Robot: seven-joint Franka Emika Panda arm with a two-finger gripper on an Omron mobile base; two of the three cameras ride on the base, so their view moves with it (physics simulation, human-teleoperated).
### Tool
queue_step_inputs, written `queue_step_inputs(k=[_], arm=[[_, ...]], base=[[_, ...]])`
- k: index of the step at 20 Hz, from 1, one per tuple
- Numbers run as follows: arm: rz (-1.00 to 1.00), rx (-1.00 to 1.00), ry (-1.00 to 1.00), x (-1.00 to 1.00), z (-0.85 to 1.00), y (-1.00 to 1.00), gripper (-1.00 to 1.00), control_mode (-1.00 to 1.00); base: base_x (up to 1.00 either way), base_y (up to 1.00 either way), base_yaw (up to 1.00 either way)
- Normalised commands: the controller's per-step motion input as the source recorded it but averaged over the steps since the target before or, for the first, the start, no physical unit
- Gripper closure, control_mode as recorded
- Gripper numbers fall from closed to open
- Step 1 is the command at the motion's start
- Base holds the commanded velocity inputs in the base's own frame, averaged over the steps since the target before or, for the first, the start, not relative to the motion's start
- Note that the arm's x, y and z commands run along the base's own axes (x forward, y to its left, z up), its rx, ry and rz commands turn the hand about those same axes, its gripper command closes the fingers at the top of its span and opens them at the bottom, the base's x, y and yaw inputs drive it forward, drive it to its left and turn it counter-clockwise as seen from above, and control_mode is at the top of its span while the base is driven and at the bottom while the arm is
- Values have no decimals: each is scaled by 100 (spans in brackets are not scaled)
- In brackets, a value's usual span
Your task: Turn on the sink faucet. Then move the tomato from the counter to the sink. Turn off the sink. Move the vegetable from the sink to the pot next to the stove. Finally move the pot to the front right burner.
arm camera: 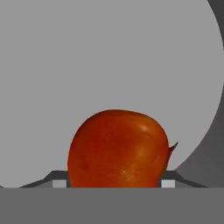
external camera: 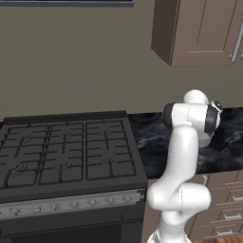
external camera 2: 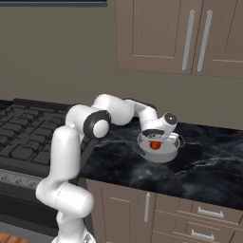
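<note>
So the claw is clamped on the tomato, hanging inside the pot on the table; fingertips at 6 o'clock are mostly hidden behind it.

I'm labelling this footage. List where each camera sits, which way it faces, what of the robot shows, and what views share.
Left base view: behind the arm's left, facing the stove and counter; the white arm rises at right.
Right base view: behind the arm's right, facing the counter; the arm reaches the gripper over the pot.
Hand view: looks down at the tomato between the fingertips, pot floor behind.
Right base and hand views share tomato and pot.
</note>
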Motion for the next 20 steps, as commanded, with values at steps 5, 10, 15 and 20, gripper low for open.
queue_step_inputs(k=[5, 10, 15, 20], arm=[[-1, 0, 0, 0, -1, 3, -100, -100], [-3, -5, -1, 0, 16, 43, -100, -100], [-5, -9, 0, -15, 26, 45, -100, -100], [-8, -14, 0, -33, 17, 42, -100, -100]], base=[[0, 0, 0], [0, 0, 0], [0, 0, 0], [0, 0, 0]])
